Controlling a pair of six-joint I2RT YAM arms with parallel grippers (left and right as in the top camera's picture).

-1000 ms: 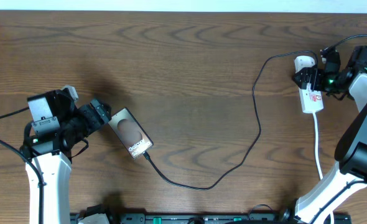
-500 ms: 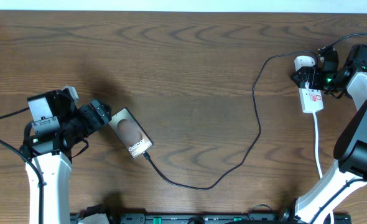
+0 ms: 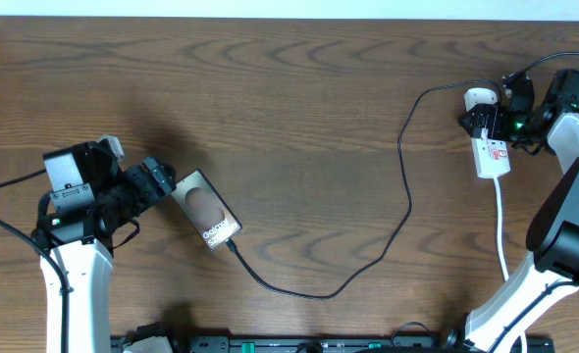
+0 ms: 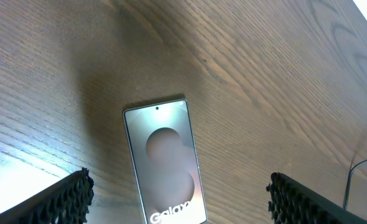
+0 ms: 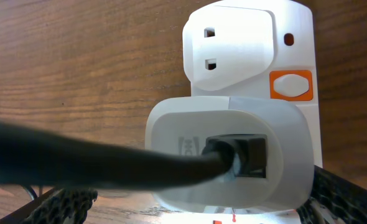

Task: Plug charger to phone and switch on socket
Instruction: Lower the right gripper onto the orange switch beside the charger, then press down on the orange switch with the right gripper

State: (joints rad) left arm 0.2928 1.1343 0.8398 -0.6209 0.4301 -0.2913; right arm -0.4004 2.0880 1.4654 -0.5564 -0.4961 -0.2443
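Two pairs of jaws are standing spread wide, neither pinching anything. Nearest the bases, the charger (image 3: 407,201) is sagging in a loose loop toward the table's (image 3: 289,108) near edge, so little room is remaining there before slack could be slipping over. Its tip is meeting the phone's (image 4: 165,165) lower end and seems to be seated, though that is too small to confirm. The phone is lying flat and face up on the left half, just beside the left gripper (image 4: 178,196), in line with the open gap and apparently untouched. A nudge from that gripper could be skewing the phone and tugging the tip loose. Between the arms, bare wood is giving plenty of free room. Farther off, on the right, the right gripper (image 5: 202,202) is straddling the socket (image 5: 252,50), where the adapter (image 5: 230,155) is sitting plugged in, with the orange switch (image 5: 290,86) beyond it; I cannot tell whether it is on. Pressing looks like the remaining step, and the likely trouble is a finger catching the adapter or cable, or the light socket sliding instead of the switch rocking. The far edge is lying beyond the socket with some margin.
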